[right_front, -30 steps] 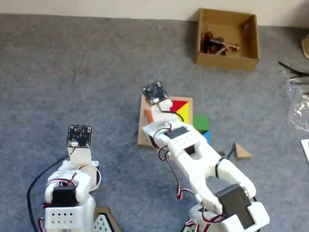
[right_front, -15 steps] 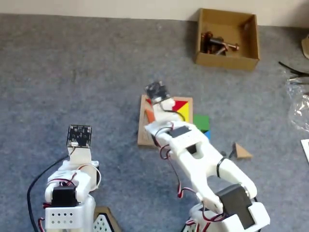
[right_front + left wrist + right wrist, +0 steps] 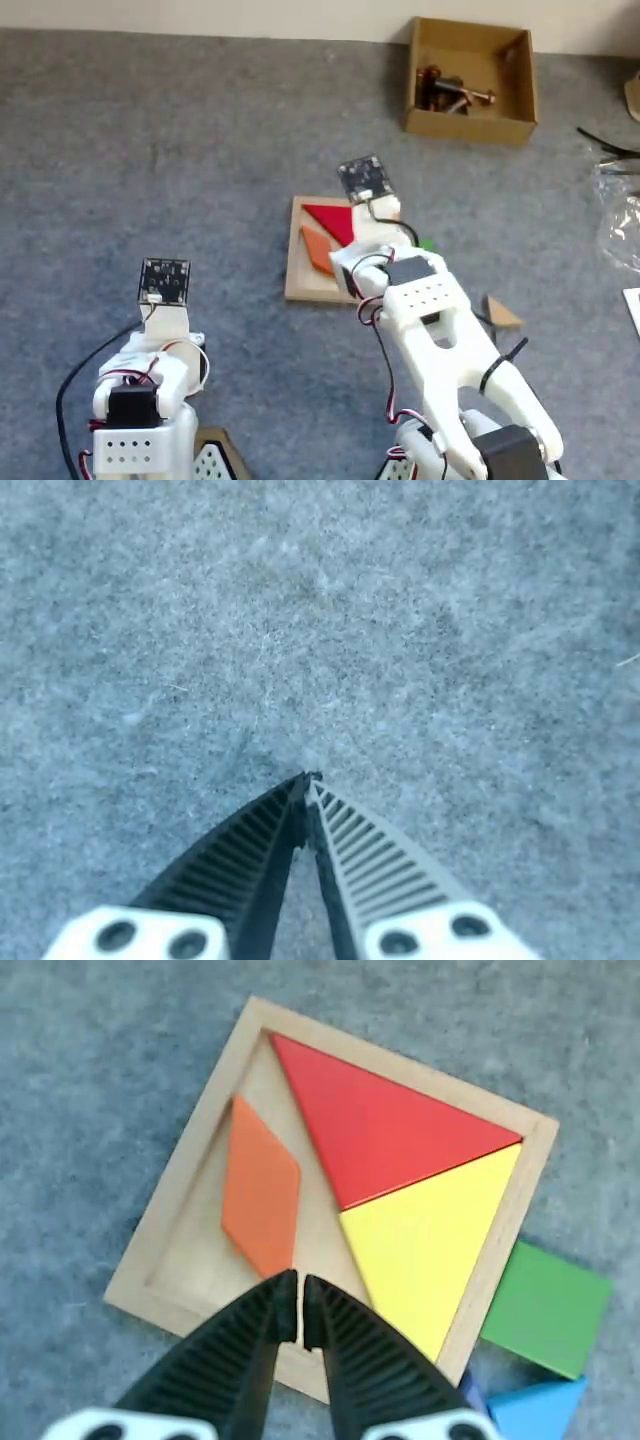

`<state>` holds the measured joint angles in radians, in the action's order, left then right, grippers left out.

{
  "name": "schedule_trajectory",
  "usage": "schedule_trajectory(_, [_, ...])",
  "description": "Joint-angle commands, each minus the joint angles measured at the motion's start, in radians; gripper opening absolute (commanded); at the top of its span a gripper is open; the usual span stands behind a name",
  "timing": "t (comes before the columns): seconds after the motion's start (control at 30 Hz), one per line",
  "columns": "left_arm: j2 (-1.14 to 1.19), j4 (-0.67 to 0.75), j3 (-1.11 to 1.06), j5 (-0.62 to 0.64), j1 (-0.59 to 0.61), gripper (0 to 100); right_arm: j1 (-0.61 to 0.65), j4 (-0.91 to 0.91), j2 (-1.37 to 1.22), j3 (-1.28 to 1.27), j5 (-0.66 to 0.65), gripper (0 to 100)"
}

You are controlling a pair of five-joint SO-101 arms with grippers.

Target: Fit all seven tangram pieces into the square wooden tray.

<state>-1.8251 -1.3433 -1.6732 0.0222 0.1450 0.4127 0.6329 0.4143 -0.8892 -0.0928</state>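
The square wooden tray holds a red triangle, a yellow triangle and an orange parallelogram. A green square and a blue triangle lie on the carpet just outside one tray edge. My right gripper hangs shut and empty above the tray, near the orange piece's tip. In the high view the right arm covers the tray's right half, while the red triangle and the orange parallelogram show. A tan triangle lies to the right. My left gripper is shut over bare carpet.
A cardboard box with metal parts stands at the back right. Clear plastic wrap and cables lie at the right edge. The left arm stands at the front left, over open grey carpet.
The right arm has swung to the right across the tray, uncovering the red and orange pieces and covering the yellow and green ones. The left arm has kept still.
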Motion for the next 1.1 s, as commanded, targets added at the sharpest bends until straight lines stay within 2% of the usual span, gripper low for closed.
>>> schedule_trajectory(0.0, [-0.005, -0.008, -0.022, -0.006, 0.015, 1, -0.016, 0.007, -0.025, 0.008, -0.043, 0.4])
schedule_trajectory(0.57, [-0.005, -0.008, -0.022, -0.006, 0.008, 1, -0.018, 0.002, -0.064, 0.01, -0.064, 0.4])
schedule_trajectory(0.73, [-0.005, -0.008, -0.022, -0.006, 0.008, 1, -0.016, 0.002, -0.065, 0.01, -0.16, 0.4])
schedule_trajectory(1.07, [-0.005, -0.008, -0.022, -0.005, 0.01, 1, -0.016, 0.001, -0.067, 0.01, -0.169, 0.5])
